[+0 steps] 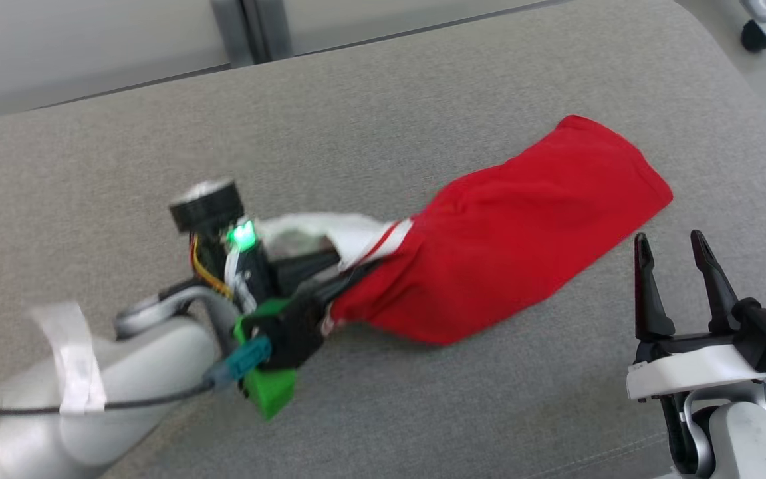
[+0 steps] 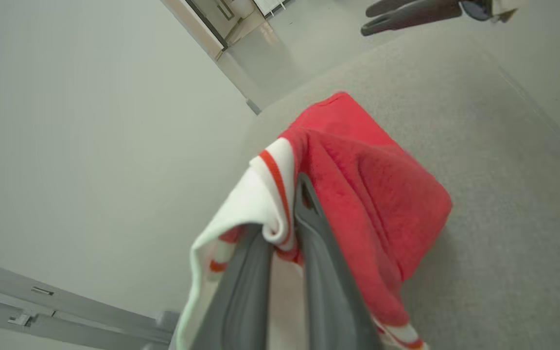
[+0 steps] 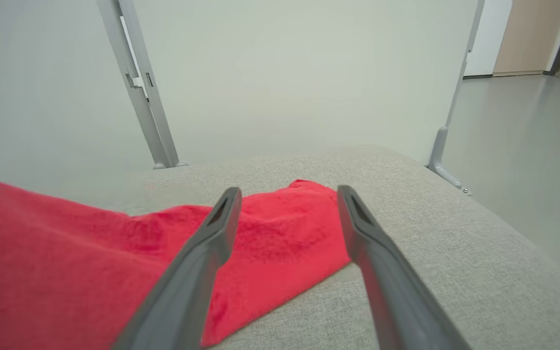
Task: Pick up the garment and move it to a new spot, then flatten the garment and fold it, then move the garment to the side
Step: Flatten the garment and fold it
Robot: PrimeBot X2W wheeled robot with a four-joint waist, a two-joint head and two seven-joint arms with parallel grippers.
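Red knit, with a white band (image 1: 356,233) striped in red at one end: the garment (image 1: 509,246), laid out long across the grey upholstered cushion (image 1: 383,113) from far right to near left. Flat on the cushion at the far-right end; lifted and bunched at the near-left end. Gripped there by the left gripper (image 1: 348,278), clenched tight on the white band, with red folds spilling past it and sagging down to the fabric.

Close up from the left wrist: white band curled and pinched between the two grey fingers (image 2: 323,272), red body draped off to one side onto the cushion. On that wrist, a lit green lamp (image 1: 243,235) and a bright green plastic block (image 1: 270,389); further back on the pale forearm, a strip of white tape (image 1: 74,359).

Right gripper (image 1: 670,236) at the near right — released, spread wide with nothing in between, tips just beside the garment's near edge, not touching. From the right wrist, red cloth lying beyond the parted tips.

Behind the cushion, a pale panel (image 3: 285,73) on grey posts (image 3: 139,92); at the far right, a black caster (image 1: 755,33) on the floor.
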